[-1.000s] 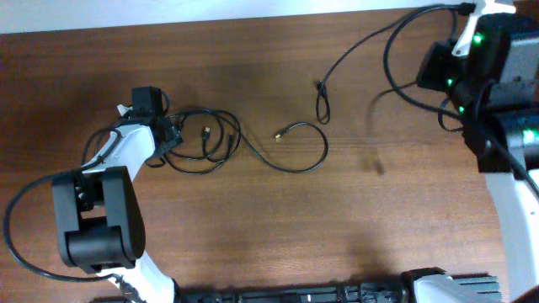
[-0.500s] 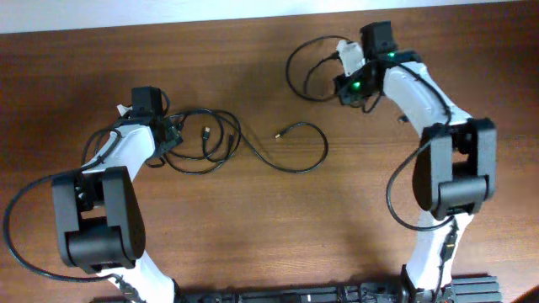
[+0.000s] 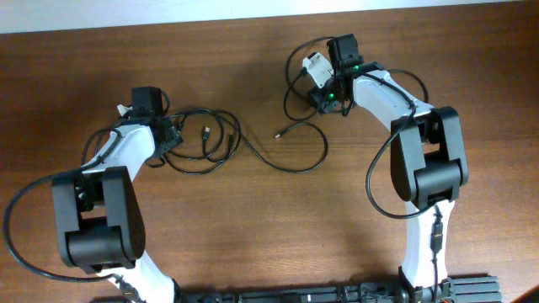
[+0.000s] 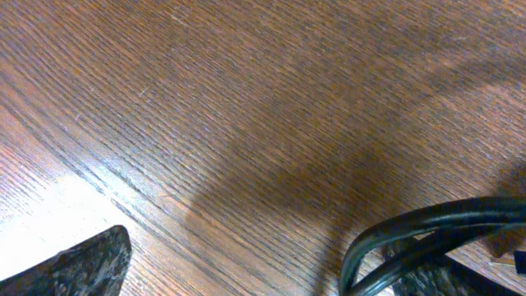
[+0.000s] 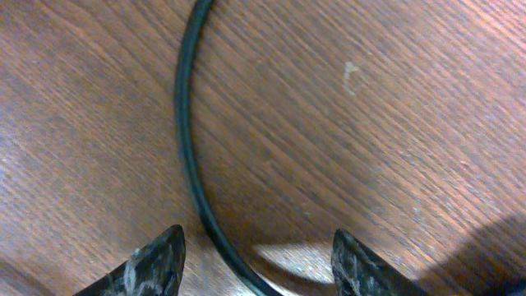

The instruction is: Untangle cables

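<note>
Knotted cable bundle lies on bench. Left fingers spread wide, empty, at bundle's left edge; bundle strands just beside them, not clamped. Single cable with plug end curls out to right of bundle, meeting its right edge. Farther right of bundle, looped cable flat on bench; right fingers apart, gripping nothing, loop strand passing between them, nearer one tip
</note>
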